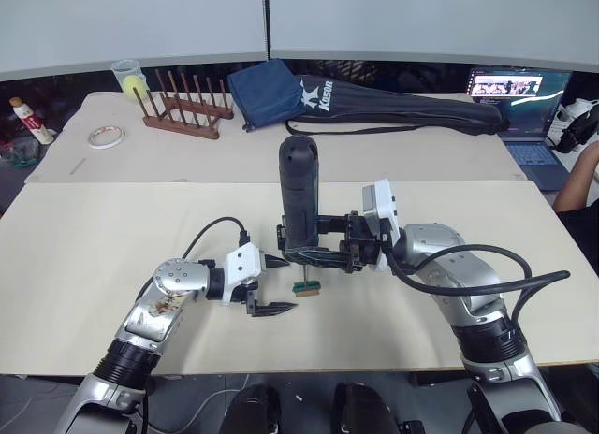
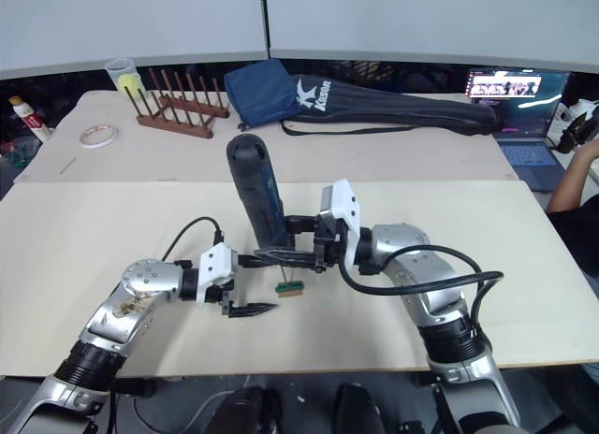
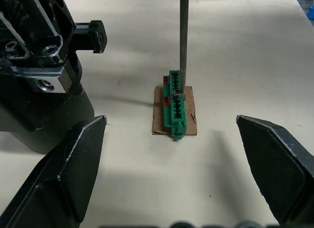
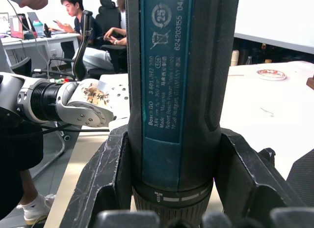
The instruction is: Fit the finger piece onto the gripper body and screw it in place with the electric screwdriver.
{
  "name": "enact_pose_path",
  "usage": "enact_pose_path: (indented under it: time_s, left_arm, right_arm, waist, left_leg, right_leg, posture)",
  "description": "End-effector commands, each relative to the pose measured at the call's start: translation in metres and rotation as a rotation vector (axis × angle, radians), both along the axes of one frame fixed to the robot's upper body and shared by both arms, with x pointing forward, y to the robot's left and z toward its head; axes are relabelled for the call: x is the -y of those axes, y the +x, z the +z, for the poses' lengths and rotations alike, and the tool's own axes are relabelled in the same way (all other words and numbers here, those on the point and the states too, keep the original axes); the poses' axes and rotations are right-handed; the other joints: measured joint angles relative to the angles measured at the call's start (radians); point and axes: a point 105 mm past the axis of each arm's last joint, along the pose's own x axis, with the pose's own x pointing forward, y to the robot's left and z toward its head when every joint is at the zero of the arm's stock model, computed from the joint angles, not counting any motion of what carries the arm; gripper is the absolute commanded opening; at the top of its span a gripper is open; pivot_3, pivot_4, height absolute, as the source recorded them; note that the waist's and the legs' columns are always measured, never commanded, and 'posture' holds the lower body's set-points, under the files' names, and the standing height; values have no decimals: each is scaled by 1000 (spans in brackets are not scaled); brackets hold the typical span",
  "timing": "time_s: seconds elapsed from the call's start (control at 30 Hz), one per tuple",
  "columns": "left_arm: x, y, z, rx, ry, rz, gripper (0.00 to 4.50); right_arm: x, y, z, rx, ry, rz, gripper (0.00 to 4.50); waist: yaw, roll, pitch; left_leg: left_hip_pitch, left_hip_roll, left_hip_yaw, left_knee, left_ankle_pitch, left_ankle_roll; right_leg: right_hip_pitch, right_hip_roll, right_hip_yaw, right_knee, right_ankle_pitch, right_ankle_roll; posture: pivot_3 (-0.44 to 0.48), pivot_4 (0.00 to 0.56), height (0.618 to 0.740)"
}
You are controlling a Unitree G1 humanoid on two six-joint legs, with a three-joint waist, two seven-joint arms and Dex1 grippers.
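Head views: the right end effector is gripping the thick dark blue-black cylindrical electric screwdriver around its lower handle, holding it upright over the pale beige table with the right forearm reaching across toward the robot's left. The thin silver bit is pointing down at a small green-and-brown block, which looks like a screw holder rather than the assembly. The left end effector is hovering just beside the block, fingers spread apart and holding nothing, with the left arm bent and angled inward along the table. A long black fabric bag and a brown wooden peg rack are lying well behind. Left wrist view: the bit tip is touching a screw head seated in the green block; a black blocky mechanical part, the right gripper around the screwdriver's lower end, is near the block. I cannot pick out the small black wedge-shaped finger piece with confidence. Right wrist view: both black fingers are clamping the blue handle squarely on either side. Judgement: the step in hand appears to be picking up a screw on the bit. Doing it well calls for keeping the bit vertical and centred on the screw head, pressing gently, then lifting straight so the screw is not knocked loose or the light block dragged.
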Motion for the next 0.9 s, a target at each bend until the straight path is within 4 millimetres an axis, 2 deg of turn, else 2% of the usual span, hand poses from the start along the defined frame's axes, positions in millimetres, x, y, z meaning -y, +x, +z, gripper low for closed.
enact_pose_path:
  time_s: [0.03, 0.9]
  left_arm:
    - [3, 3, 9, 35, -14, -10, 4500]
    - [3, 6, 11, 40, -16, -5, 4500]
  right_arm:
    - [0, -5, 14, 64, 28, 15, 1928]
    - [1, -9, 3, 17, -7, 30, 1928]
  waist:
    - [0, 0, 0]
    - [0, 0, 0]
  left_leg:
    - [0, 0, 0, 0, 0, 0]
    - [0, 0, 0, 0, 0, 0]
  right_leg:
    - [0, 0, 0, 0, 0, 0]
    - [0, 0, 0, 0, 0, 0]
  posture:
    - [0, 150, 740]
    - [0, 150, 740]
